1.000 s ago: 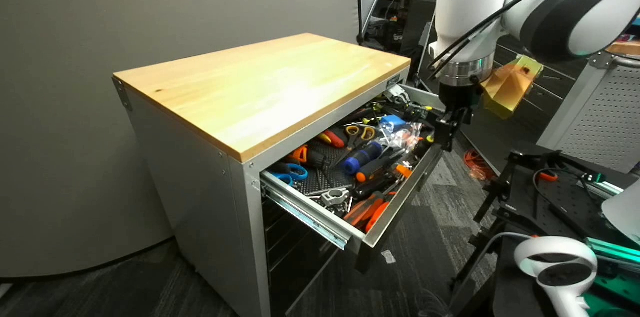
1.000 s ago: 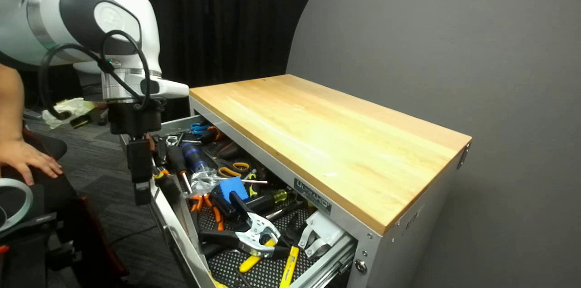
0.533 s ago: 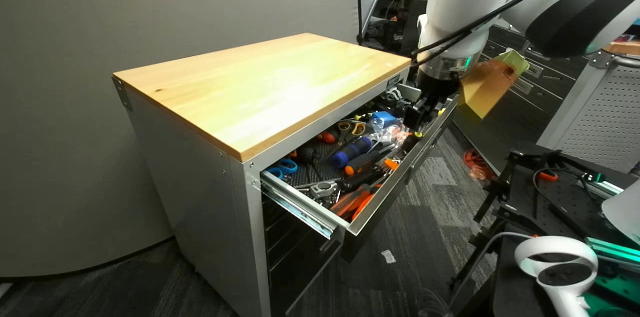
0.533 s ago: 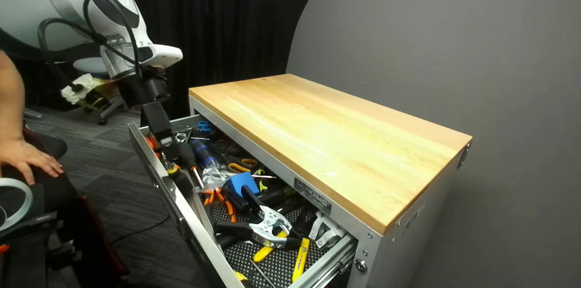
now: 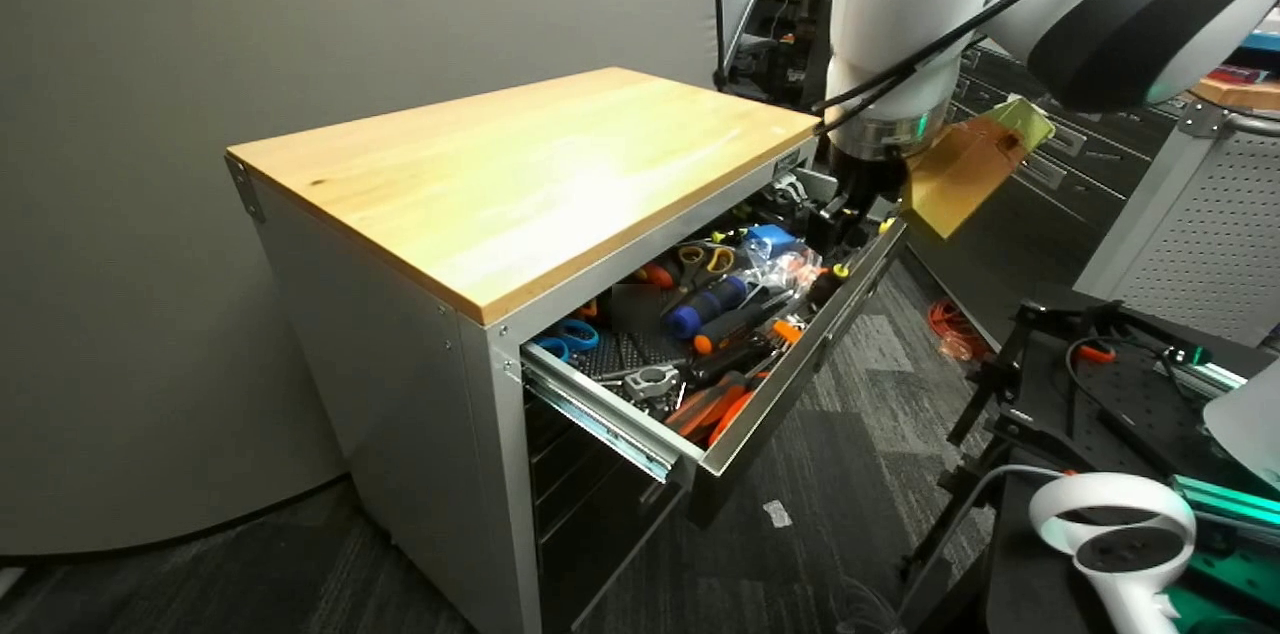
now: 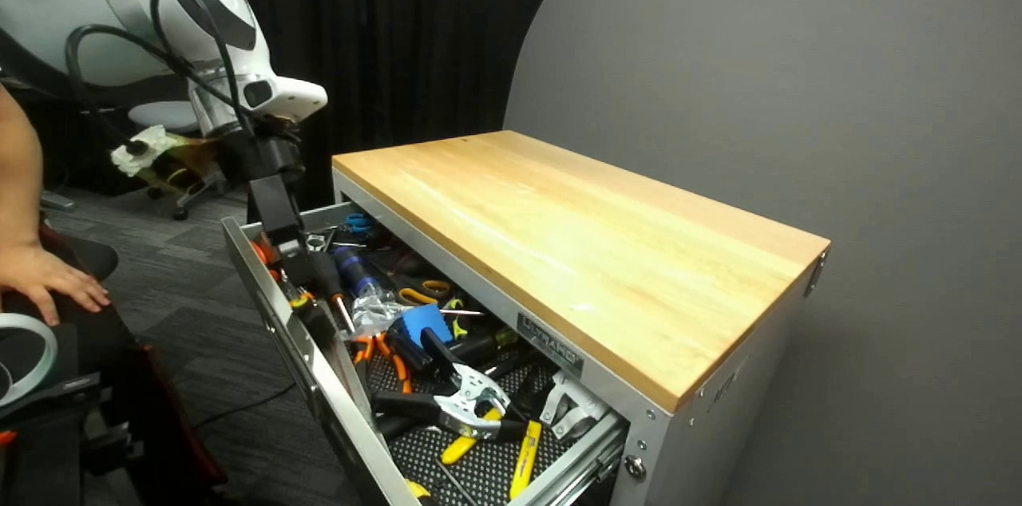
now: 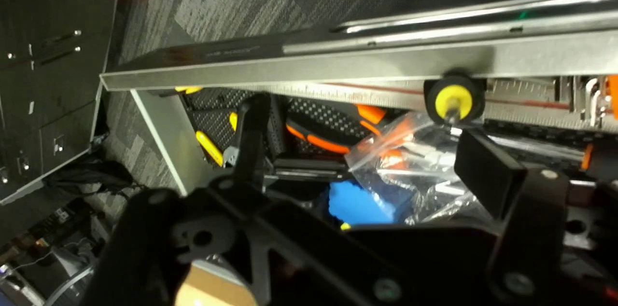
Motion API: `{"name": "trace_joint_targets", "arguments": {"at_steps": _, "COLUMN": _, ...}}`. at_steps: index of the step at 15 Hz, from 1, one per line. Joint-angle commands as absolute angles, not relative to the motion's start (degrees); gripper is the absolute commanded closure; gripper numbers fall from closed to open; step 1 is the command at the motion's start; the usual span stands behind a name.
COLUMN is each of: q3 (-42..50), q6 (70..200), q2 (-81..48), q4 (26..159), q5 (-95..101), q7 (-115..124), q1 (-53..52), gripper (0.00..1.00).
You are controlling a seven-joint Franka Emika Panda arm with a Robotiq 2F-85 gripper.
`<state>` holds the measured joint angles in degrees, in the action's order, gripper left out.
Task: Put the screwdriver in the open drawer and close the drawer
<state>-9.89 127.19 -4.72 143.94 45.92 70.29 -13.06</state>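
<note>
- Half of your task looks done: in the wrist view the screwdriver [image 7: 454, 99], a stubby dark piece with a yellow ring, sits in the drawer [image 7: 289, 70] just inside its front edge, metal tip facing you.
- Your tool [image 7: 362, 146] is spread wide there and grips nothing; whether it brushes the screwdriver, you cannot tell. The drawer also holds a ruler [image 7: 386, 97], a clear plastic bag [image 7: 420, 175] and a blue block [image 7: 357, 204].
- In an exterior view, your drawer [image 5: 765, 400] stands well out of the grey cabinet [image 5: 370, 364], so pushing it closed seems to be all that is left. The screwdriver [image 5: 828, 286] shows by the front edge as a small dark shape. Further along lie a blue-ended cylinder [image 5: 708, 305], a grey metal fitting [image 5: 652, 381] and orange-and-dark handles [image 5: 712, 404].
- In an exterior view, your tool [image 6: 299, 270] dips inside the drawer, near the screwdriver [image 6: 318, 322]. Toward the bottom of this view you find a silver clamp [image 6: 471, 406] with black grips, orange handles [image 6: 397, 365] and a yellow strip [image 6: 525, 462] on a dark patterned liner [image 6: 487, 472].
</note>
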Motion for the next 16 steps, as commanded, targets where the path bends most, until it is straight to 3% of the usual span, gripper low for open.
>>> {"name": "trace_joint_targets", "arguments": {"at_steps": 1, "q3": -10.5, "q6": 127.2, "q2": -6.5, "q4": 143.0, "q5": 35.6, "q7": 59.9, "q1": -12.3, "gripper": 0.0}}
{"name": "trace_joint_targets", "arguments": {"at_steps": 2, "q3": -10.5, "q6": 127.7, "q2": -6.7, "q4": 143.0, "q5": 32.4, "q7": 56.2, "q1": -12.3, "gripper": 0.25}}
{"name": "trace_joint_targets", "arguments": {"at_steps": 4, "q3": -10.4, "q6": 127.6, "q2": -6.3, "q4": 143.0, "q5": 27.6, "q7": 52.3, "q1": -12.6, "gripper": 0.32}}
{"name": "trace_joint_targets", "arguments": {"at_steps": 7, "q3": -9.8, "q6": 128.5, "q2": -6.1, "q4": 142.8, "q5": 26.2, "q7": 53.1, "q1": -13.2, "gripper": 0.58}}
{"name": "trace_joint_targets", "arguments": {"at_steps": 11, "q3": -9.4, "q6": 131.5, "q2": -6.9, "q4": 142.2, "q5": 28.4, "q7": 55.6, "q1": -13.4, "gripper": 0.87}}
{"name": "trace_joint_targets", "arguments": {"at_steps": 14, "q3": -9.1, "q6": 133.3, "q2": -7.4, "q4": 142.0, "q5": 29.2, "q7": 57.3, "q1": -13.5, "gripper": 0.94}}
{"name": "trace_joint_targets", "arguments": {"at_steps": 16, "q3": -8.9, "q6": 134.2, "q2": -7.7, "q4": 141.8, "q5": 30.5, "q7": 59.5, "q1": -13.7, "gripper": 0.9}}
